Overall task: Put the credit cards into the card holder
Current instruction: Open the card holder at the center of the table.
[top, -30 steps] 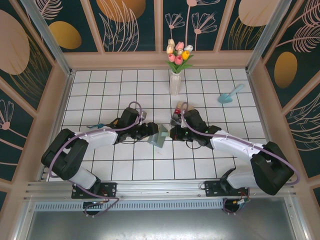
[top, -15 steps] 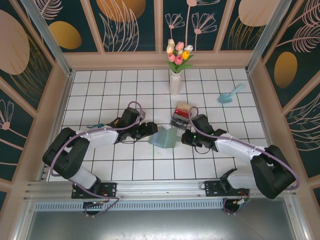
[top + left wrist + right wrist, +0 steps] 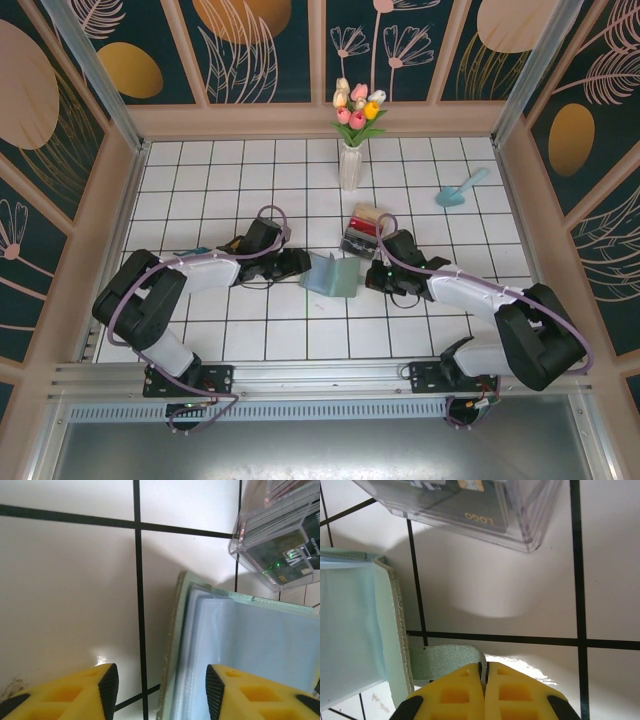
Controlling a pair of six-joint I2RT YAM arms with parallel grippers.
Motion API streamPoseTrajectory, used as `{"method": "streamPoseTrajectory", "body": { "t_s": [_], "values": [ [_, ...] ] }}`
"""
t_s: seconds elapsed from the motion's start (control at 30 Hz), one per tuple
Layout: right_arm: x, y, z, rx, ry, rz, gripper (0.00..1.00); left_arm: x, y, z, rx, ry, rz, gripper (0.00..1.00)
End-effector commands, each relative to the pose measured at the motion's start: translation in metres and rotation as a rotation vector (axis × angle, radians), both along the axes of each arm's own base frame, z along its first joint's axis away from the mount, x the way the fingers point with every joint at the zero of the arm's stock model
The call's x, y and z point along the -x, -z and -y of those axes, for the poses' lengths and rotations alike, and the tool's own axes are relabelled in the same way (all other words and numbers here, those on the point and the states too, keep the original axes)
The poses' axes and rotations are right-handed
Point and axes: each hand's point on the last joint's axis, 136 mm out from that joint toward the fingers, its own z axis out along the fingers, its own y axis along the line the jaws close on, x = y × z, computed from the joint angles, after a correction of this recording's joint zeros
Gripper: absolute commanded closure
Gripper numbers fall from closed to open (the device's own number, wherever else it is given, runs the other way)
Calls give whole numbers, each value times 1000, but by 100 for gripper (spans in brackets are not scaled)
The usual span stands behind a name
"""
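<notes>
Risk: card holder (image 3: 332, 275) skids on tabletop (image 3: 250, 330) or flops shut if left end effector (image 3: 161, 686), jaws apart straddling its left edge, closes off-edge. Thin tab could slip from right end effector (image 3: 484, 672), pinched together on it. Holder lies open between both arms, grey-green, pale sleeved inside. Credit cards (image 3: 470, 502) sit in clear box (image 3: 535, 525) just beyond.

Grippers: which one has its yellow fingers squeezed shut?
The right gripper: its fingers meet, pinching the tab of the card holder. On the left gripper they stand apart.
</notes>
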Motion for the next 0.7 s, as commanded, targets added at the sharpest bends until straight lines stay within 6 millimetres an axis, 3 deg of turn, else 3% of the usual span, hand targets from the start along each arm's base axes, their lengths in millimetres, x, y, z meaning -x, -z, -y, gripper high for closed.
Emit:
{"method": "streamPoseTrajectory", "body": {
  "t_s": [0.0,0.1,0.3,0.43,0.57,0.67],
  "values": [
    [3,9,9,35,25,-28,97,-1,-2,8,22,32,7,61],
    [3,10,10,42,30,-30,97,-1,-10,13,50,44,16,81],
    [0,6,8,39,33,-18,94,-4,-52,23,130,68,79,98],
    [-4,-2,-1,-9,18,3,91,0,-74,35,117,104,113,100],
    [-8,-11,-10,-48,12,23,84,6,-73,50,-35,142,118,100],
    [-9,-13,-6,-30,25,35,71,13,-63,69,-145,177,118,100]
  ]
}}
